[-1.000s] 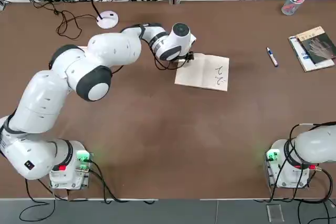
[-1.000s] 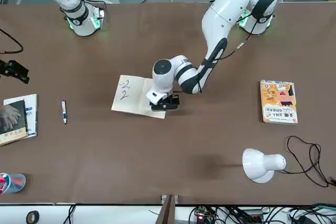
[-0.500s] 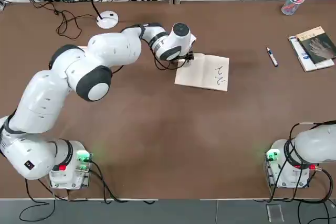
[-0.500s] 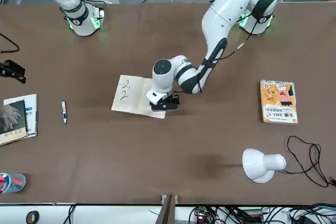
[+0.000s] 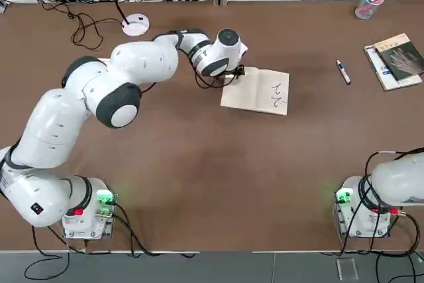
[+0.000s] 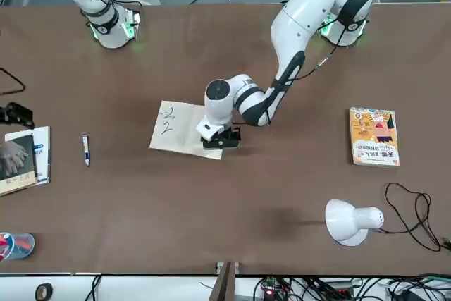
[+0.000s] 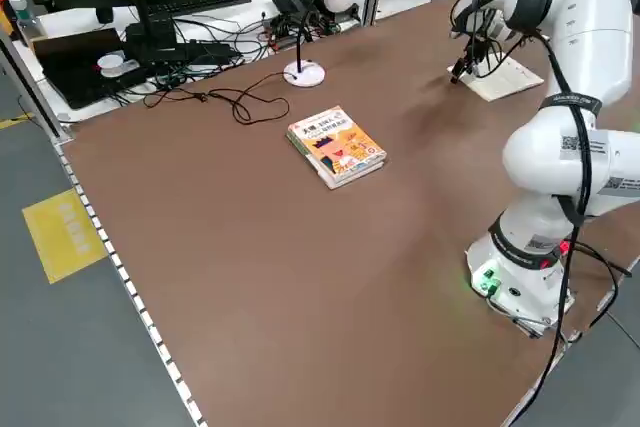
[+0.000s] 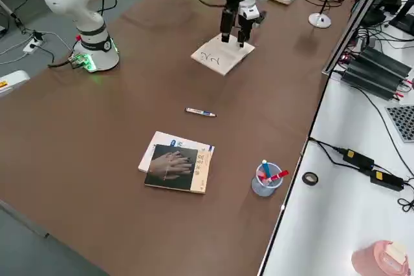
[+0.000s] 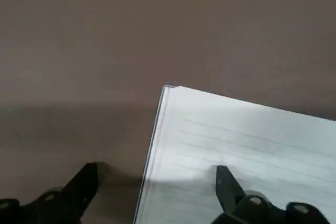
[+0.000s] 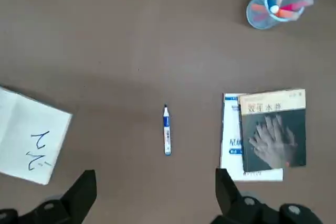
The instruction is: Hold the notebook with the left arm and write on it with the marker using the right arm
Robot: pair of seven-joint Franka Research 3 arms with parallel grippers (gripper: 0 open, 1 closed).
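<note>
The right tool (image 10: 152, 198) is being held wide open and empty above the marker (image 10: 166, 130), readied for pickup; the notebook's edge is being straddled by the left tool's (image 9: 152, 195) spread fingers

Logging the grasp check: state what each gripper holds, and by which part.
Nothing is gripped. The left gripper stands open astride the notebook's edge; the right gripper hangs open, the marker lying untouched.

Dark handwritten squiggles on the open cream-white lined notebook (image 5: 260, 91), shaped like two rough 2s, no clear word. Chinese characters across the top of the dark hand-picture book cover (image 10: 273, 131), too small to make out; more blue lettering on the white book (image 10: 230, 145) beneath it, unreadable. Title print on the orange-yellow illustrated book (image 6: 374, 137), likewise illegible.
</note>
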